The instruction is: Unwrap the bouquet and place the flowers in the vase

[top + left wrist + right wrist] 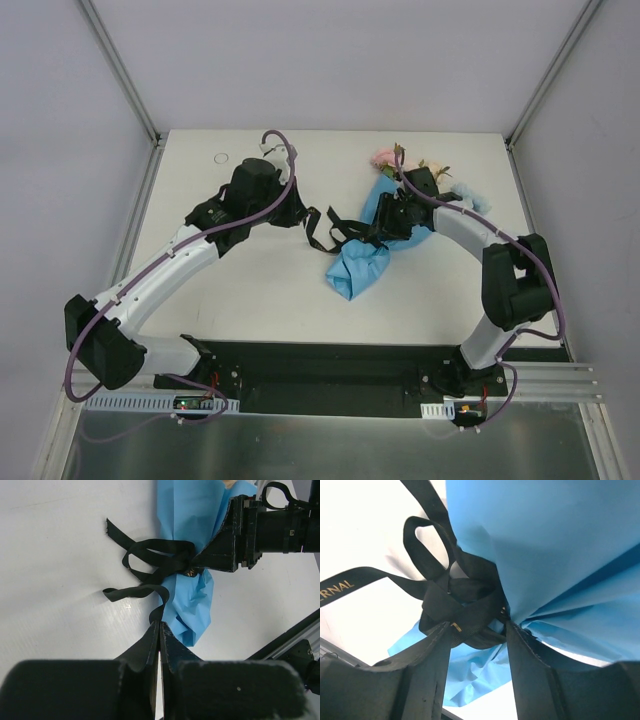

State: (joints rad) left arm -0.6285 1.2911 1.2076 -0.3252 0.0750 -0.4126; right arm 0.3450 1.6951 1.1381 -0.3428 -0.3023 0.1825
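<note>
The step in hand is the untying: the bouquet [362, 262] lies on its side right of centre on the tabletop [260, 290], its crumpled foot pointing toward the arm bases and its blooms toward the far edge, and nothing is unwrapped yet. The left end effector [159, 627] is closed tight, and 1 tail of the black ribbon [172, 560] runs straight into its tips, so I judge it pinched there. The right end effector [477, 625] has its jaws partly apart, 1 on each side of the knotted neck and touching it, which I read as a hold bracing the bundle. The next move likely calls for the left arm to draw that tail away from the knot while the right holds the neck firm; the knot looks bunched and tangled, so the pull may drag the whole bundle instead of slipping the bow. Counted: 1 bouquet, 1 ribbon with several loops and tails, 1 sheet of blue paper [545, 540], 2 arms. The flowers [385, 158] show pink and cream heads at the cone's mouth, but the stems cannot be counted. 1 faint ring at the far left, well apart from the bouquet, is probably the vase [222, 157], empty as far as I can tell
</note>
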